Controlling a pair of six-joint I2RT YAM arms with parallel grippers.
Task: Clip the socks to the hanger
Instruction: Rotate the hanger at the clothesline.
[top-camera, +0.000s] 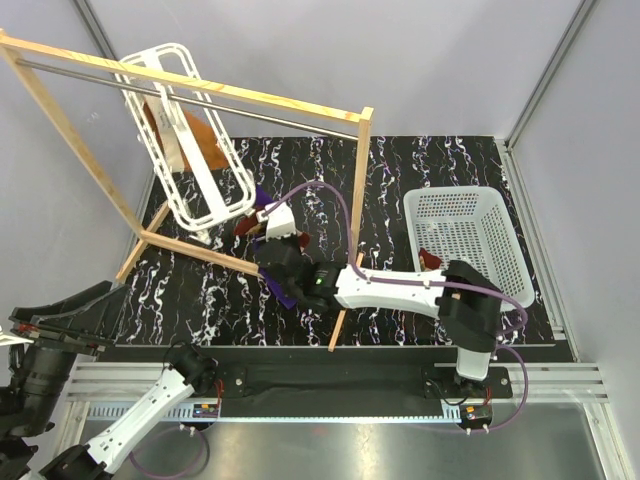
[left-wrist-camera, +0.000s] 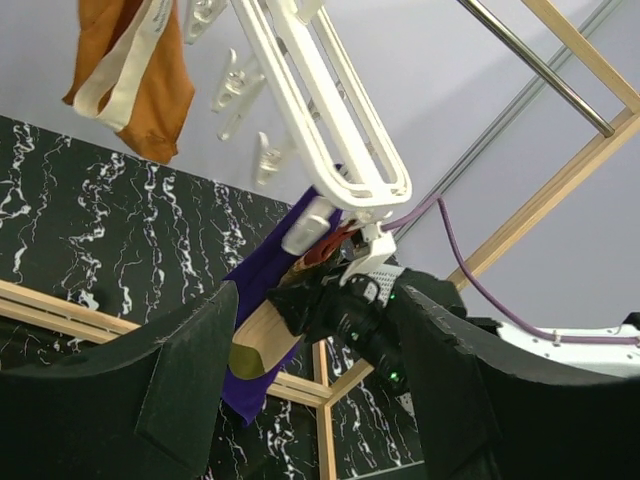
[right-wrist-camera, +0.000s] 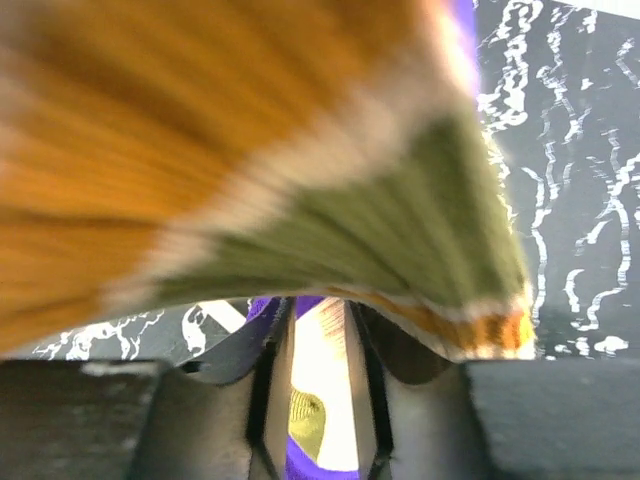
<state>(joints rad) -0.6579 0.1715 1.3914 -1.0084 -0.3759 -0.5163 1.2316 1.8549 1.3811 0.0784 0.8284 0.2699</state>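
The white hanger (top-camera: 236, 172) hangs tilted from the wooden rack's rod; its lower corner also shows in the left wrist view (left-wrist-camera: 345, 150). My right gripper (top-camera: 277, 243) is just below that corner and is partly open near a striped sock (right-wrist-camera: 250, 150), which fills the right wrist view above the gripper (right-wrist-camera: 318, 340). In the left wrist view the sock (left-wrist-camera: 262, 338) hangs below a dangling clip peg (left-wrist-camera: 309, 226). A maroon piece (top-camera: 432, 260), perhaps the other sock, lies in the basket. My left gripper (left-wrist-camera: 318, 365) is open and empty, raised at the near left (top-camera: 62, 318).
A purple cloth (left-wrist-camera: 262, 285) hangs beside the sock from the hanger's corner. An orange cloth (left-wrist-camera: 150, 80) is clipped higher on the hanger. The wooden rack (top-camera: 354, 190) stands across the black marbled table (top-camera: 420, 170). A white basket (top-camera: 470, 205) sits at the right.
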